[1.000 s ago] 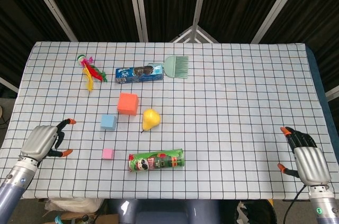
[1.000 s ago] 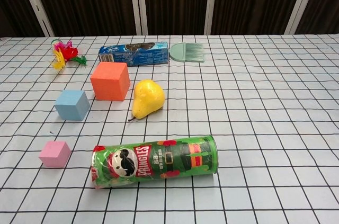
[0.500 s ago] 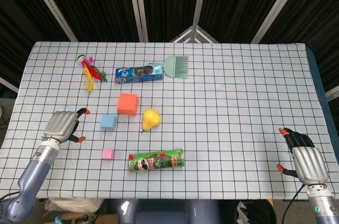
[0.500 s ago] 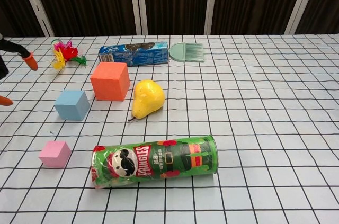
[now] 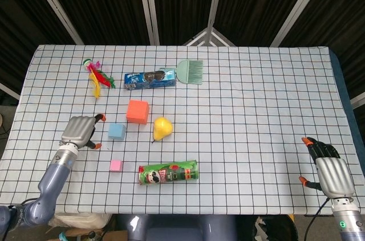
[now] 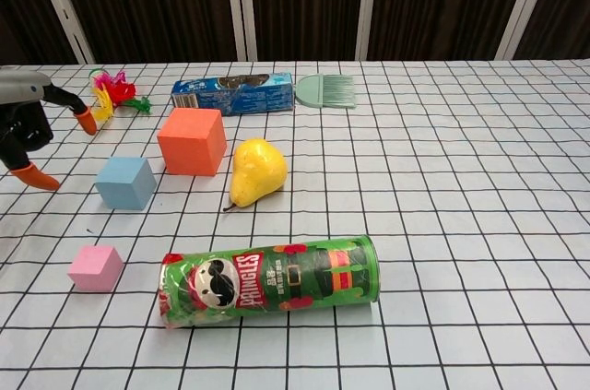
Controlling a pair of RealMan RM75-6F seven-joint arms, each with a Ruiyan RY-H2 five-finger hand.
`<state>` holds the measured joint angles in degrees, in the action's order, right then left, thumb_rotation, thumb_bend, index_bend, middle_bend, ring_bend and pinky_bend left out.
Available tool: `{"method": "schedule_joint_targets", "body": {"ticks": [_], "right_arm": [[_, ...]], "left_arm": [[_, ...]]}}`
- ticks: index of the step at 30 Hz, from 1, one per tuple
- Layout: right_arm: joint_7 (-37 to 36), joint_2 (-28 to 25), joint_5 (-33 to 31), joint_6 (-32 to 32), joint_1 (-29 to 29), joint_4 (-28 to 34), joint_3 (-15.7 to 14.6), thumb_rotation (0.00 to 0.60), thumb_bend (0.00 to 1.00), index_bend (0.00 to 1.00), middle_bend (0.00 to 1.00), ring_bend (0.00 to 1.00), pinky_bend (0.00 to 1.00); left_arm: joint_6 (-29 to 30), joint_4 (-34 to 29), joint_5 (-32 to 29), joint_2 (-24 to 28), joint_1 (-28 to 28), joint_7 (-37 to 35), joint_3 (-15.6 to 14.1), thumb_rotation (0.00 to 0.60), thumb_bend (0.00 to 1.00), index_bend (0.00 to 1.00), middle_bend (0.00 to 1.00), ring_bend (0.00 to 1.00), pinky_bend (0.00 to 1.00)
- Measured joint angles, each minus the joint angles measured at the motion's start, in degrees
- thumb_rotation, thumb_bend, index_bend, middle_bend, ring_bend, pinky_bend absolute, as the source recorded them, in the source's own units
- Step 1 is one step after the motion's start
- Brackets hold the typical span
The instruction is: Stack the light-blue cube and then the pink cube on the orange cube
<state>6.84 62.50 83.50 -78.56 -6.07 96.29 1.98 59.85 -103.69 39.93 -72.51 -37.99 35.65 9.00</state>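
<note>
Light-blue cube (image 6: 125,183) near Pringles can (image 6: 269,280)

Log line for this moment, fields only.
stage: reach | left hand: open, beside light-blue cube, not touching | right hand: open, idle | pink cube, orange cube: unstacked

I see a table under white black-gridded cloth (image 5: 256,110) carrying an orange cube (image 5: 137,111), light-blue cube (image 5: 116,131), small pink cube (image 5: 116,165), yellow pear (image 5: 162,127), and green chip can (image 5: 169,172) lying nearest.
</note>
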Motion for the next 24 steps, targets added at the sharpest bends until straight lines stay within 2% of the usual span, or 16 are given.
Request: {"method": "schedule_joint_targets", "body": {"ticks": [10,21,24], "right_arm": [[0.6,0.2,-0.6,0.8,-0.3,-0.1,0.0,0.600,0.17,0.11,0.14,0.15,0.16],[0.8,0.3,-1.3,1.3,-0.5,-0.2,0.0,0.600,0.17,0.11,0.14,0.15,0.16],[0.6,0.3,-1.3,1.3,-0.5,-0.2,0.0,0.600,0.17,0.11,0.14,0.15,0.16]], "left_arm": [[0.0,4.1,-2.1,-3.5,-2.5,1.1,-0.5,0.600,0.17,0.32,0.85,0.79,0.85],[-0.3,6.7,-3.5,-6.2,-4.7,2.4,-1.4,0.600,0.17,0.31,0.85,0.79,0.85],[-0.2,7.1,-3.9,-6.7,-5.1,2.4,-1.4,0.600,0.20,0.32,0.85,0.79,0.85]]}}
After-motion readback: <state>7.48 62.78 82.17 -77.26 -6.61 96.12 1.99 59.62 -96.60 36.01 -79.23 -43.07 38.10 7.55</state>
